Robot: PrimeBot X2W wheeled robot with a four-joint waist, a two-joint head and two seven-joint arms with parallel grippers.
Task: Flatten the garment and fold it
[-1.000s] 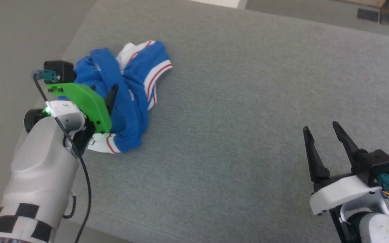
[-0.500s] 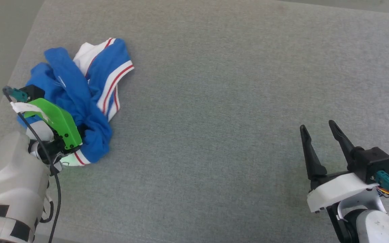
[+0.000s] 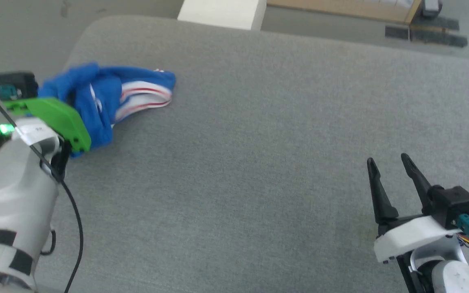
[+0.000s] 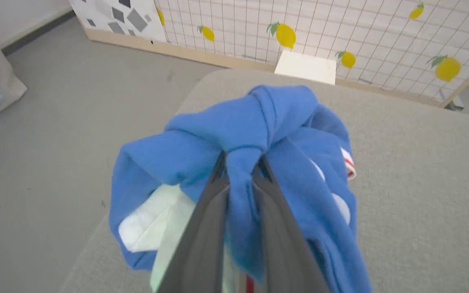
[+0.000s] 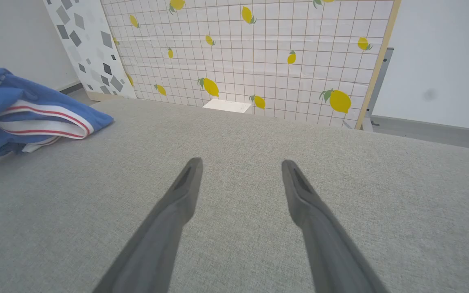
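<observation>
The garment, a royal-blue jersey with white, red-striped trim, is bunched at the far left of the grey padded table. In the left wrist view my left gripper is shut on a pinched ridge of the garment's blue cloth, which drapes over both fingers with white fabric showing underneath. In the head view the left arm's green wrist cover hides those fingers. My right gripper stands open at the lower right above bare table, far from the garment, with nothing between its fingers.
The table's left edge runs just beside the garment, with grey floor beyond. A white block and a lemon-patterned grid panel stand past the far edge.
My left gripper has closed from open onto the blue cloth, and the heap is now being lifted. The head camera has shifted. The right gripper has stayed open in place.
</observation>
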